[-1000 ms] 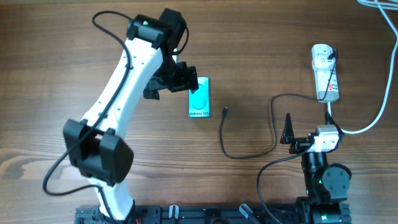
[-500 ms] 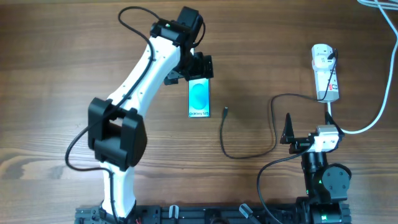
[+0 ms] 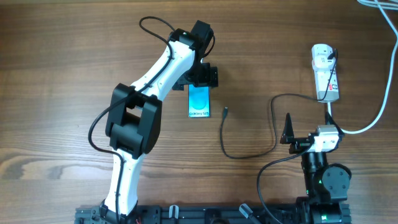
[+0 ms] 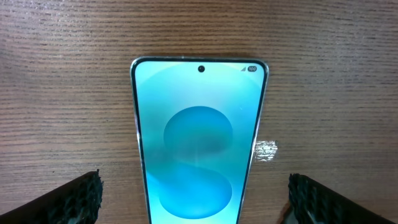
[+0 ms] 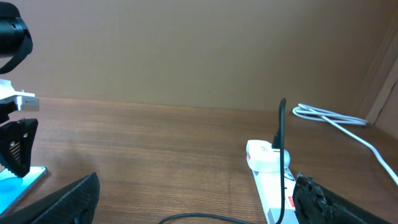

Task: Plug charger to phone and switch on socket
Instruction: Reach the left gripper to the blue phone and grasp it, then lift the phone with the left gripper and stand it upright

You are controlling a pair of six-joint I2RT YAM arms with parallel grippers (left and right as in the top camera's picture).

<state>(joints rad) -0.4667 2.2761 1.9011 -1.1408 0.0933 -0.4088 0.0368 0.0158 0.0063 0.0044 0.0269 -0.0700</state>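
The phone (image 3: 199,101) lies flat on the table with its cyan screen up, its "Galaxy S25" strip at the near end. My left gripper (image 3: 200,77) is open and hovers over the phone's far end; in the left wrist view the phone (image 4: 198,143) lies between the two spread fingers (image 4: 193,199). The charger cable (image 3: 249,152) curves across the table, its small plug tip (image 3: 225,111) lying right of the phone. The white socket strip (image 3: 324,79) lies at the right; it also shows in the right wrist view (image 5: 270,180). My right gripper (image 3: 288,132) is open and empty, near the cable.
A white power cord (image 3: 373,118) runs from the socket strip toward the far right corner. The black cable rises from a white adapter (image 5: 264,155) plugged in the strip. A brown wall stands behind the table.
My left arm has swung right and away from me, bringing its gripper from the phone's left side to over its far end. The right arm, phone and cable have not moved.
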